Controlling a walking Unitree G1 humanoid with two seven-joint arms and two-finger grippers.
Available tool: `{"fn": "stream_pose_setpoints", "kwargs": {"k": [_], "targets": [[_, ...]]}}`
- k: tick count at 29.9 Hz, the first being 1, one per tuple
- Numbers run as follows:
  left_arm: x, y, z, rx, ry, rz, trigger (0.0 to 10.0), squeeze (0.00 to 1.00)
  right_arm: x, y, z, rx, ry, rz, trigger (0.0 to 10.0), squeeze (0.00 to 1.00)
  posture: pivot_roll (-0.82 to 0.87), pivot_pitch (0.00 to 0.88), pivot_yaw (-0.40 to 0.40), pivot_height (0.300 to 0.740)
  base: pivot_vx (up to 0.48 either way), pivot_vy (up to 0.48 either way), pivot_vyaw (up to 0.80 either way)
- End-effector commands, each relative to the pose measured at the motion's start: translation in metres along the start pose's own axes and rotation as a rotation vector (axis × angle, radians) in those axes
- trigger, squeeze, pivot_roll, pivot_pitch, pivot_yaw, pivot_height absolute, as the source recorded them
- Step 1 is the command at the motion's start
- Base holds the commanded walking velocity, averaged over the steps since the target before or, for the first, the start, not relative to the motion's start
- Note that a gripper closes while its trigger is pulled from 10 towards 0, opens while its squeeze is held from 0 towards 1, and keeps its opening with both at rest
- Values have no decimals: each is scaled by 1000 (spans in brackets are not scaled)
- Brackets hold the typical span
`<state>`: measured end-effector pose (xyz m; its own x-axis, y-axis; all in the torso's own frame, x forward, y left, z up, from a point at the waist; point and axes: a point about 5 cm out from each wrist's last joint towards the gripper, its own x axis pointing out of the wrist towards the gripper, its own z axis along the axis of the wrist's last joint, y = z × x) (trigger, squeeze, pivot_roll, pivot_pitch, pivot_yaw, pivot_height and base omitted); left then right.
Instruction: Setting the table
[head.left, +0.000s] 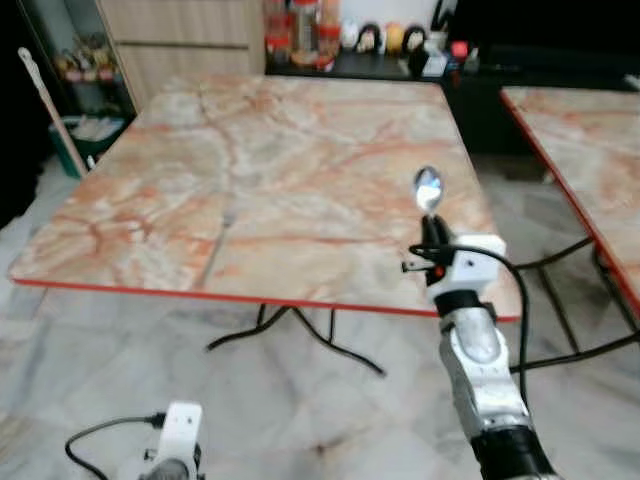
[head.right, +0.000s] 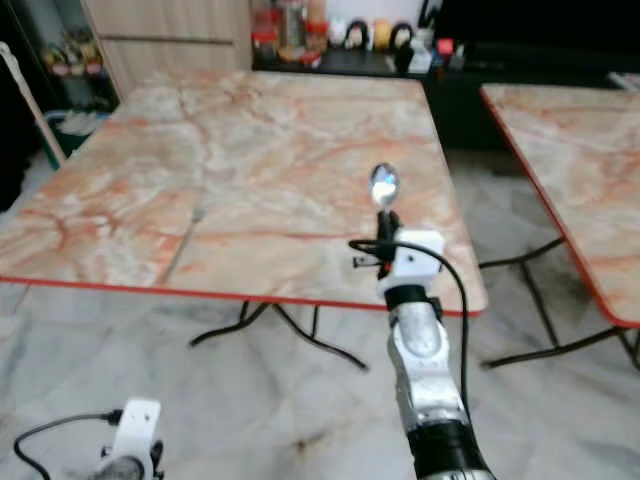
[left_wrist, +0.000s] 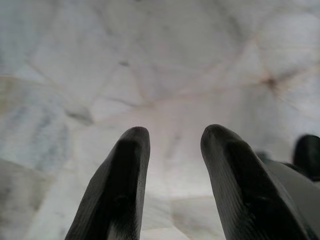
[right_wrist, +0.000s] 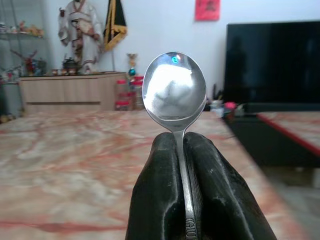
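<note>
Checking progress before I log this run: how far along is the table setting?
Early. Only a fork looks laid so far: the square pink-veined marble table with the red edge is otherwise bare on top. In hand: the right gripper is shut on a shiny silver metal spoon, bowl up, over the table's near right part. The left gripper hangs open above the floor. Left: placing the spoon and the rest.

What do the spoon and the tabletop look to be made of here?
Spoon, held in the right pincer: polished metal, likely stainless steel; its bowl mirrors the room. Tabletop: marble-patterned with orange veins, possibly laminate given the thin red edge.
</note>
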<state>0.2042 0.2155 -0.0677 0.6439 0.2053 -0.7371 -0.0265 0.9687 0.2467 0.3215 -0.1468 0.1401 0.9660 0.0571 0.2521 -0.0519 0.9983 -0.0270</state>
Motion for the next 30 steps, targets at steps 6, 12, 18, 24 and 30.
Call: {"fn": "stream_pose_setpoints", "kwargs": {"k": [6,12,18,24,30], "targets": [[-1,4,-5,10,16,8,10000,0,-2,4,1,-2,-6,7,10000,0,16,115,-29,740,0,-406,0],[-1,3,-6,15,20,4,10000,0,-6,6,-5,-10,10,17,10000,0,10,108,-29,740,0,-409,0],[-1,3,-7,20,24,0,10000,0,-11,7,-15,-13,45,35,10000,0,11,102,-30,740,0,-407,0],[-2,2,-10,21,32,-5,10000,0,-24,7,-39,-14,143,55,10000,0,10,89,-30,740,0,-134,0],[-2,0,-12,24,46,-11,10000,0,-39,2,-69,-22,281,59,10000,0,12,77,-32,740,0,0,0]]}}
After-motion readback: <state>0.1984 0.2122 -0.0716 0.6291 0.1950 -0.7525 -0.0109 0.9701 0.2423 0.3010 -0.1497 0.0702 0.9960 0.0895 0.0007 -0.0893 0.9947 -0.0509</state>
